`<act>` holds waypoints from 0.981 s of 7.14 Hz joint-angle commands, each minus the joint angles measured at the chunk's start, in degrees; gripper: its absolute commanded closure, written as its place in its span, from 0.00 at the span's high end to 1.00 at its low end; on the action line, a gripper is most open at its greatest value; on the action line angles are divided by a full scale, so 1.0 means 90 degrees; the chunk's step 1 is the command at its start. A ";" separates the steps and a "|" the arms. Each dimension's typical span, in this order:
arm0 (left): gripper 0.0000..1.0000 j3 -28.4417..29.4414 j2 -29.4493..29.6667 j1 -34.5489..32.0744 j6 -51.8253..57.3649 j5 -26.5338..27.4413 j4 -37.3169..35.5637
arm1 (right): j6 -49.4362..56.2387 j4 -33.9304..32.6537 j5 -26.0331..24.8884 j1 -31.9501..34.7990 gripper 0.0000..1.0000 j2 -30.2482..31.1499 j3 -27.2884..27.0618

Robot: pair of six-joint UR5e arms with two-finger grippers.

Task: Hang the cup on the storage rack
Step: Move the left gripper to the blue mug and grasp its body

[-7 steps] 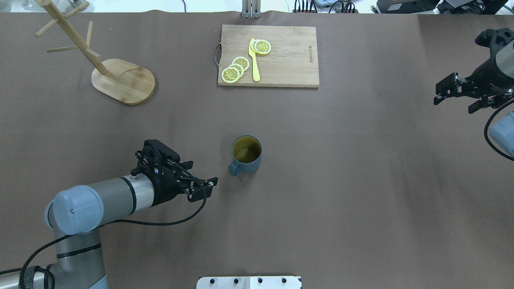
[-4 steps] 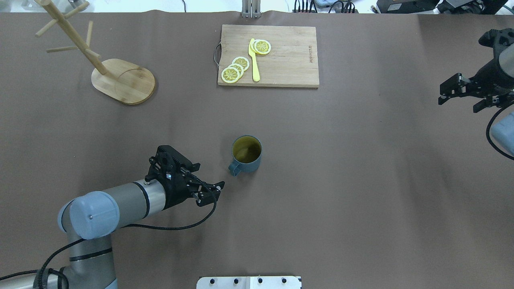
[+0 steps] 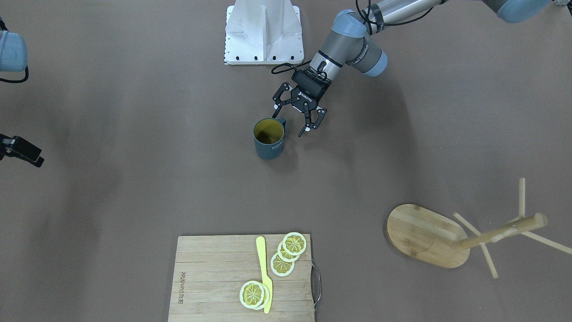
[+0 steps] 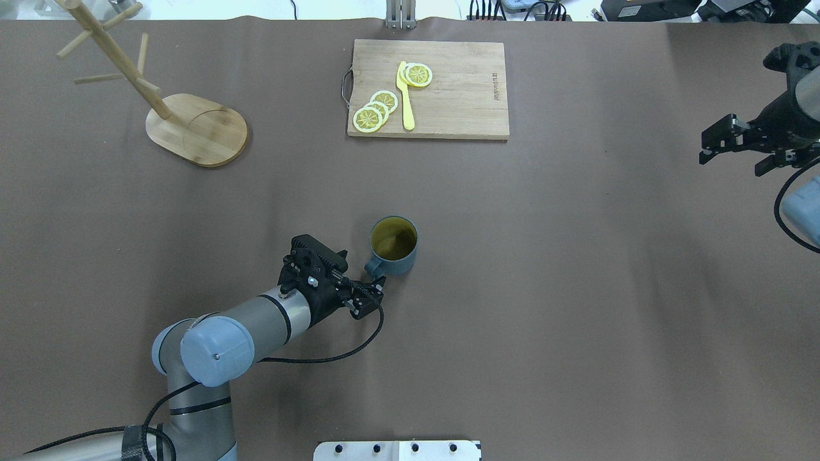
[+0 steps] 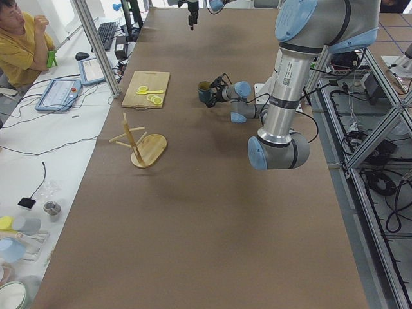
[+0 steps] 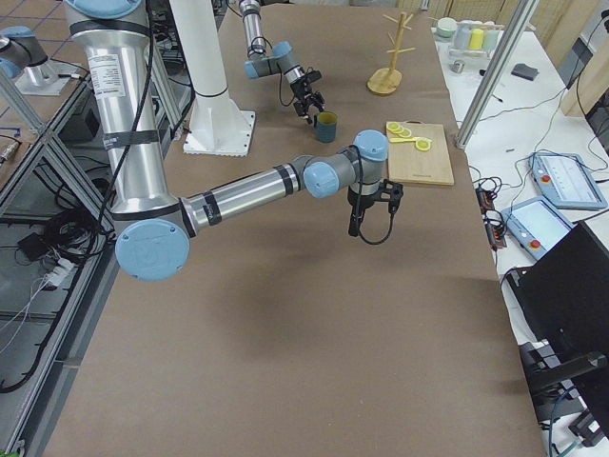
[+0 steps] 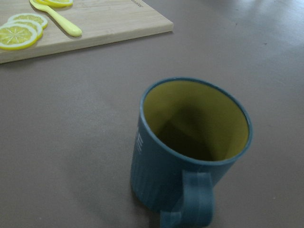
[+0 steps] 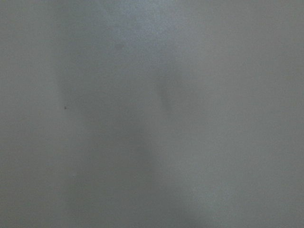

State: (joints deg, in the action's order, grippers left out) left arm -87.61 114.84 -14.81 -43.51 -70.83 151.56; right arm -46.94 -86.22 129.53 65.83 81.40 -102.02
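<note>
Upper middle of front view: left gripper (image 3: 290, 120), jaws apart, nothing held, just beside cup (image 3: 269, 144) handle. Cup upright on tabletop (image 3: 134, 188), frame center. Rack (image 3: 426, 237) lower right, well apart, pegs bare. Grasp, carry and hanging all remain.

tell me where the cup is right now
Overhead view: the cup stands upright near the middle of the table, robot-side of the cutting board, with the open left gripper beside its handle.
</note>
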 commanded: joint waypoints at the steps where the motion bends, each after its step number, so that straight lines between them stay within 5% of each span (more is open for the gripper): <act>1: 0.78 0.0435 0.0119 0.0034 0.0000 0.0057 0.0618 | -0.0048 0.0000 0.0002 0.0000 0.99 -0.0060 -0.0012; 3: 0.48 0.0525 0.0296 0.0102 -0.0058 0.0047 0.0640 | -0.0097 -0.0019 0.0022 0.0000 0.99 -0.0206 0.0008; 4: 0.17 0.0506 0.0296 0.0112 -0.0116 0.0038 0.0650 | -0.0097 -0.0029 0.0022 0.0000 0.99 -0.0216 0.0018; 5: 0.00 0.0476 0.0296 0.0228 -0.0127 0.0018 0.0650 | -0.0107 -0.0039 0.0022 0.0000 0.99 -0.0245 0.0008; 7: 0.00 0.0340 0.0296 0.0239 -0.0137 0.0018 0.0631 | -0.0107 -0.0039 0.0012 0.0000 0.99 -0.0255 0.0008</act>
State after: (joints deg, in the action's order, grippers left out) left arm -83.92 117.49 -12.77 -44.67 -70.68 157.33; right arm -47.89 -86.56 129.71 65.83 79.21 -101.94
